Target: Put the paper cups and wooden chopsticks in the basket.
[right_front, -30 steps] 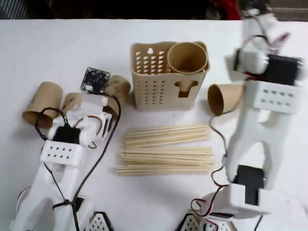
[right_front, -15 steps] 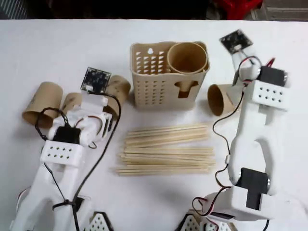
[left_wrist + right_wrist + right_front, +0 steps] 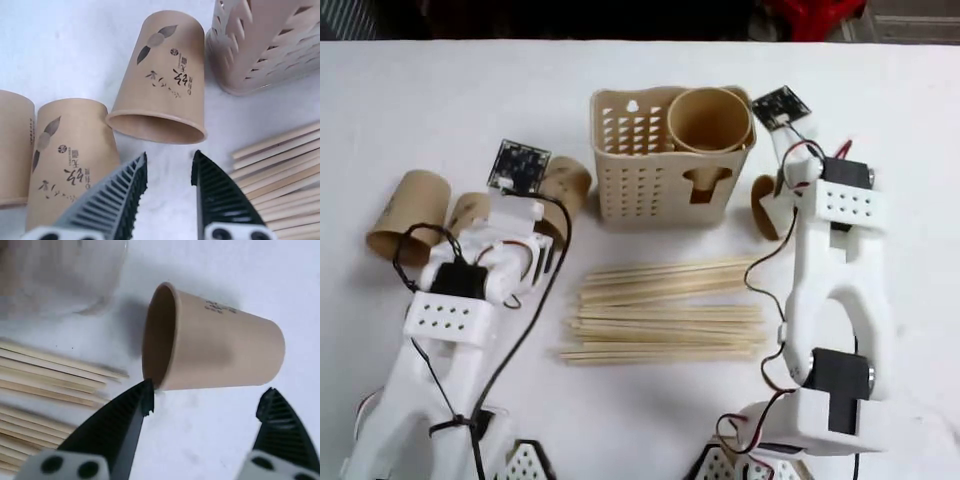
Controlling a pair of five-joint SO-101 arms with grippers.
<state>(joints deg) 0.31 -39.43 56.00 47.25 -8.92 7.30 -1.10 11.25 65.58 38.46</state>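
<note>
Right pincer [image 3: 207, 396]: open wide, astride the paper cup [image 3: 220, 347] lying on its side just right of the basket [image 3: 665, 190]. Centre on the cup's body, lower, then close gently to avoid crushing. Stay clear of the chopsticks [image 3: 665, 310] near its mouth. Left pincer [image 3: 169, 165]: open, facing a fallen cup [image 3: 160, 85] left of the basket. White table [image 3: 450, 90]; dark room beyond its far edge.

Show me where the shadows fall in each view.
Right wrist view: a dark shadow lies on the table beside the mouth of the lying paper cup, toward the basket. Left wrist view: a faint shadow sits under the rim of the tipped cup. High view: the table is evenly bright, the room behind it dark.
</note>
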